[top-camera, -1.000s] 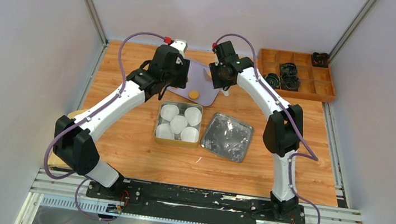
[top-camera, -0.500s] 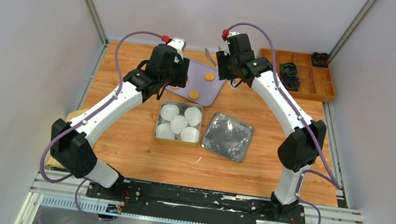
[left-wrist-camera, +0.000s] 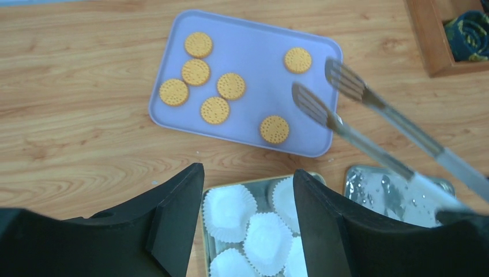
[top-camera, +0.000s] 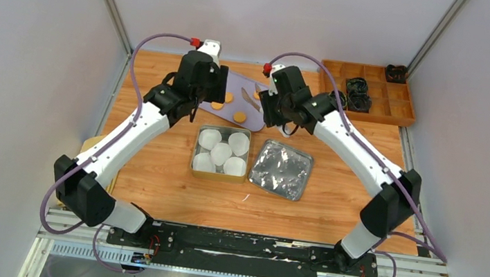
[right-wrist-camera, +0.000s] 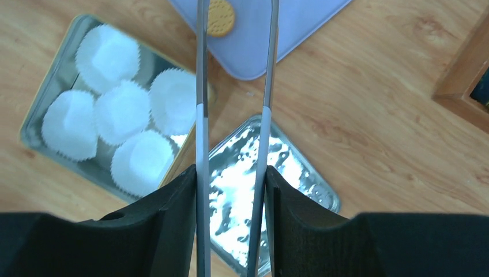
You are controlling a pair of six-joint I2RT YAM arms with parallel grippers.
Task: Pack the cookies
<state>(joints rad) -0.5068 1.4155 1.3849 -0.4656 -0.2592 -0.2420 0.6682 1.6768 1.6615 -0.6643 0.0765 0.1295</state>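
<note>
Since the earlier frame the right arm (top-camera: 352, 147) has risen by the lavender tray (top-camera: 242, 86) and the left arm (top-camera: 135, 126) has risen a little, uncovering more cookies (top-camera: 229, 98).

Overhead: tray at the far side of the counter (top-camera: 166, 192); nearer, a tin (top-camera: 193, 150) of white paper cups (top-camera: 220, 152), its lid (top-camera: 281, 170) just beside.

Left wrist: left jaws apart, holding nothing, above the tin; seven cookies lie flat on the tray, tongs (left-wrist-camera: 357, 137) spread over its right end.

Right wrist: right jaws clamped on the tongs' handles; one cookie shows beyond, between the tong arms.
</note>
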